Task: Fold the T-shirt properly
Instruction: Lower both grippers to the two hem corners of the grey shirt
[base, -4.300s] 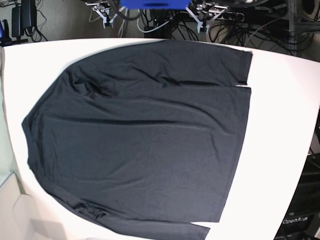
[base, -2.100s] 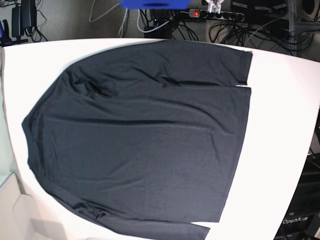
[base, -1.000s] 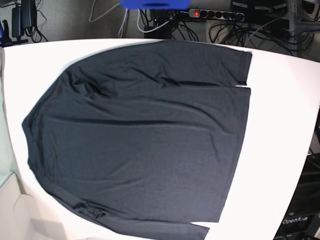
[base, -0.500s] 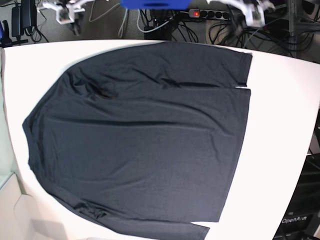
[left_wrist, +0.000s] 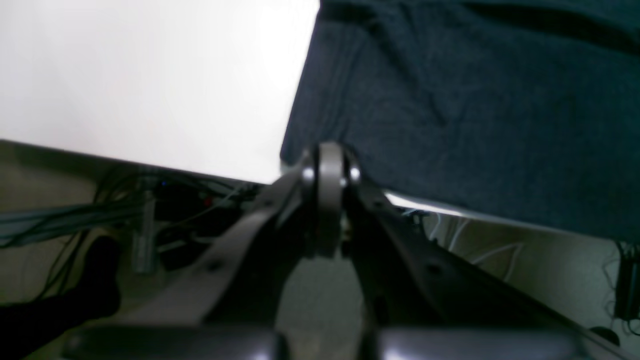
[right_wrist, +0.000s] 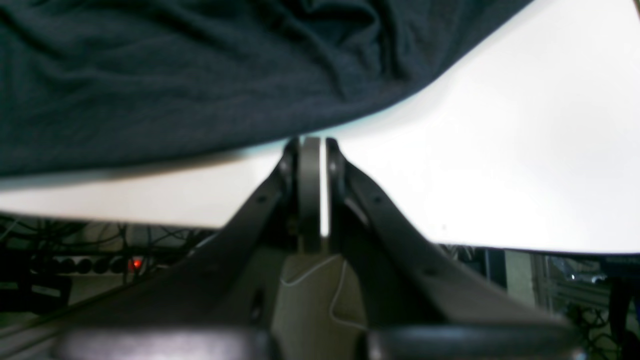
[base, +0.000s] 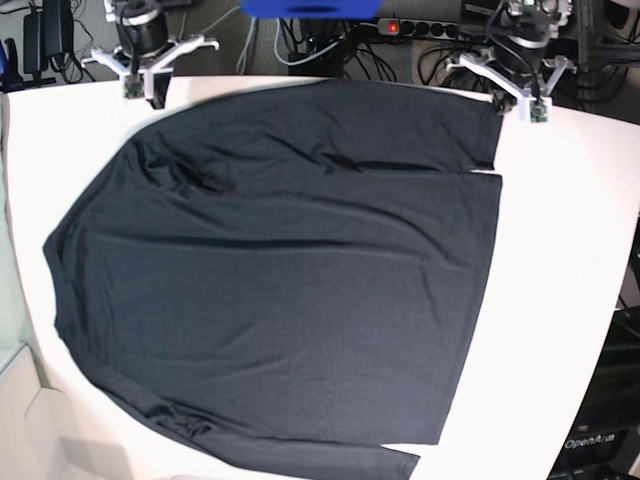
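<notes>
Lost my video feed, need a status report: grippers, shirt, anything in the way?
Left gripper and right gripper shut, empty, at the table's far edge. T-shirt spread flat, unfolded. Nothing in the way.

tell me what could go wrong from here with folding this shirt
Both end effectors are shut and hold nothing; unless they open, they may just push the T-shirt edge. The left end effector sits at a corner near the table edge, so cloth could slide off. Wrinkles near the right end effector may fold in.

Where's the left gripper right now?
In the base view the left gripper is at top right, shut, by the T-shirt corner at the table edge.
</notes>
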